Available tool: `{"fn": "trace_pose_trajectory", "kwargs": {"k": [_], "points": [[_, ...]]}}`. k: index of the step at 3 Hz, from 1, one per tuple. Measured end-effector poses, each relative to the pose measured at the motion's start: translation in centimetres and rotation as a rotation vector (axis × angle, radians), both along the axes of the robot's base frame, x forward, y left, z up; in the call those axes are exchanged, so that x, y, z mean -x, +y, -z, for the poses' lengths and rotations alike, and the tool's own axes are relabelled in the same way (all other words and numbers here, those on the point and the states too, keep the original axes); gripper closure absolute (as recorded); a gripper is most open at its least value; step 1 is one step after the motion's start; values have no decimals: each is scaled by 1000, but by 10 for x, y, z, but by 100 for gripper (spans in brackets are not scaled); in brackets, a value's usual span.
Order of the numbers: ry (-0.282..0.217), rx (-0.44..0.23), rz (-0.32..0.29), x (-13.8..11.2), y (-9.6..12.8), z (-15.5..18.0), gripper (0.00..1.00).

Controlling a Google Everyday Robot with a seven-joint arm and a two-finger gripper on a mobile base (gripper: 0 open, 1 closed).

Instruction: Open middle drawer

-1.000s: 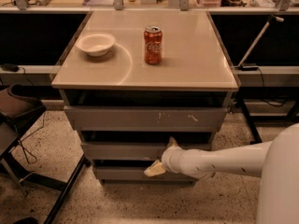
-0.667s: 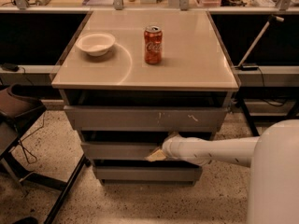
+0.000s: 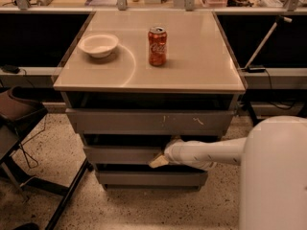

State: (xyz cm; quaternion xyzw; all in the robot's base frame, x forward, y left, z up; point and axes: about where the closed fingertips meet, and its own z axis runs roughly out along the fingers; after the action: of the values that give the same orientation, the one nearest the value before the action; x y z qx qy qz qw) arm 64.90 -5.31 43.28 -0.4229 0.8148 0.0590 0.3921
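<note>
A cabinet with three grey drawer fronts stands under a beige top. The middle drawer (image 3: 120,155) is the plain flat front between the scuffed top front (image 3: 148,121) and the small bottom front (image 3: 148,178). A dark gap shows above it. My gripper (image 3: 160,160) comes in from the right on a white arm (image 3: 211,152) and rests against the middle drawer's front, right of its centre, near the top edge.
A white bowl (image 3: 98,44) and a red soda can (image 3: 157,46) stand on the cabinet top (image 3: 201,66). A dark chair (image 3: 19,114) and its legs stand at the left on the speckled floor. Black counters run behind.
My gripper has come closer to the middle drawer front, and moved slightly right. The drawers look unchanged.
</note>
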Motion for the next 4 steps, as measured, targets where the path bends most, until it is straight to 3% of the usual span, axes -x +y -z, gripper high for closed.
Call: {"fn": "trace_pose_trajectory", "kwargs": {"k": [1,4], "points": [[50,22,17,-11,-3,24,0],[50,26,17,-12,-3,25,66]]}}
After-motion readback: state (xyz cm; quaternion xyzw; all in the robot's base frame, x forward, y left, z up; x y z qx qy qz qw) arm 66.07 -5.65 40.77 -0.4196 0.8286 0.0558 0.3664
